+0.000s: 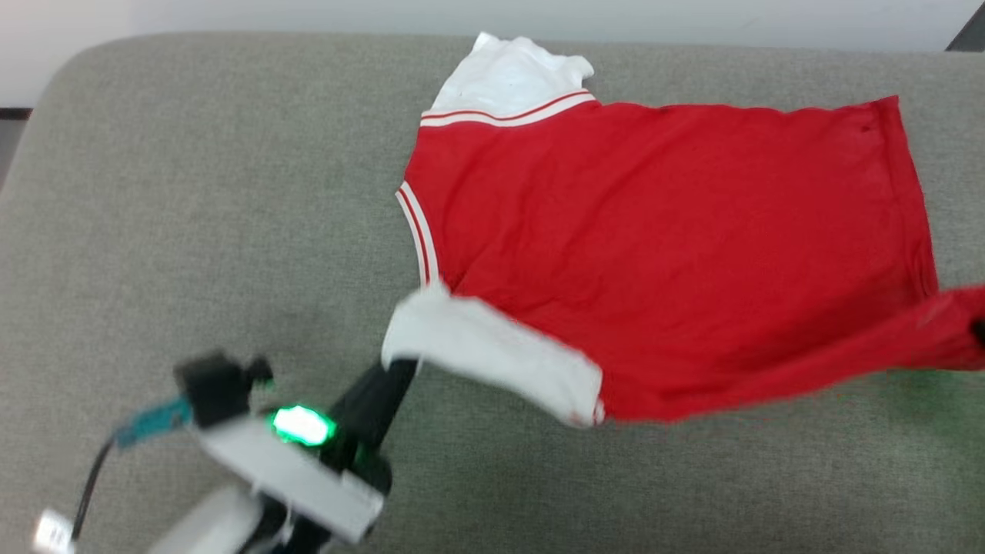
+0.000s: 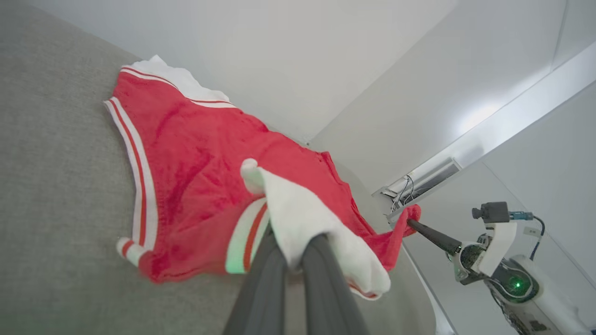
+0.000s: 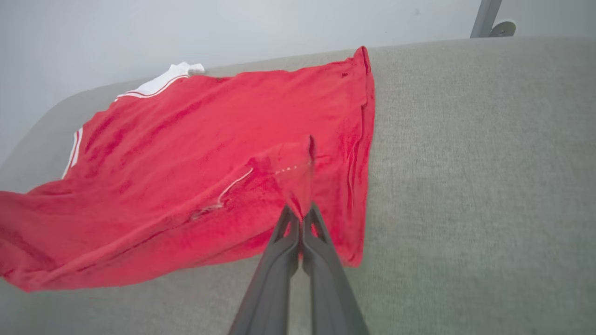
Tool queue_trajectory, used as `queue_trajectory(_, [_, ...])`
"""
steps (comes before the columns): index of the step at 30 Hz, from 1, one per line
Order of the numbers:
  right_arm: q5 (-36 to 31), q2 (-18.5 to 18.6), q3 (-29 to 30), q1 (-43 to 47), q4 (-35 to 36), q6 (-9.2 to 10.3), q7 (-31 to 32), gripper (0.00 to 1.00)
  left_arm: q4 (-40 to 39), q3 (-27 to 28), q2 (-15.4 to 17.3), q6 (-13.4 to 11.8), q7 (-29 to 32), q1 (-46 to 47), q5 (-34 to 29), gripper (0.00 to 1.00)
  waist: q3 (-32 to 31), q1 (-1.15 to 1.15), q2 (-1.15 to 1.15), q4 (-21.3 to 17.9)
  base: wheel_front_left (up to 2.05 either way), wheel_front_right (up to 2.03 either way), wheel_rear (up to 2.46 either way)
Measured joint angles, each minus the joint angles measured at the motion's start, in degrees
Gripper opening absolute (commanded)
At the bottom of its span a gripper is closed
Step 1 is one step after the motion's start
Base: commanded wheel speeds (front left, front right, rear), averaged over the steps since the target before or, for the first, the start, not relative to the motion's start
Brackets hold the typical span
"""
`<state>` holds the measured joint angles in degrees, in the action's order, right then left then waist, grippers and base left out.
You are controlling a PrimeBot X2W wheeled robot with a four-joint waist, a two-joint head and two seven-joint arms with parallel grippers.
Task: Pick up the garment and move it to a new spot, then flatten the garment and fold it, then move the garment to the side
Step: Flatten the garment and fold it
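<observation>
Bench: grey fabric. Garment lies toward 1 o'clock, near edge lifted. Left end effector clenched on the white sleeve, 7 o'clock; right end effector clenched on the hem corner, 3 o'clock. Judged: folding; next, open both end effectors. No print can be made out.

I can't see the tips of my left gripper because the white flap of the jersey covers them, and the jersey's lifted corner runs off the head view's right edge.
</observation>
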<state>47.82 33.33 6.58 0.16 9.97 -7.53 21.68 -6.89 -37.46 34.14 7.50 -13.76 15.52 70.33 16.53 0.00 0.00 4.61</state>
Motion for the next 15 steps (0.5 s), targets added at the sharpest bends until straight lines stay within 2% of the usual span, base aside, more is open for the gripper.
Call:
queue_trajectory(6, [0.1,0.8,-3.5,-11.4,-7.9,0.0,0.0,0.0,9.1,0.0,-3.3,0.0,2.4,13.0,9.4,0.0,1.7,0.0,0.0,0.2,0.0,0.0,0.0])
queue_trajectory(15, [0.1,1.1,-8.5,-21.3,-19.8,0.0,-2.9,0.0,29.7,-2.0,-8.3,0.0,3.1,24.9,9.1,0.0,5.3,0.0,0.0,-0.3,0.0,0.0,0.0])
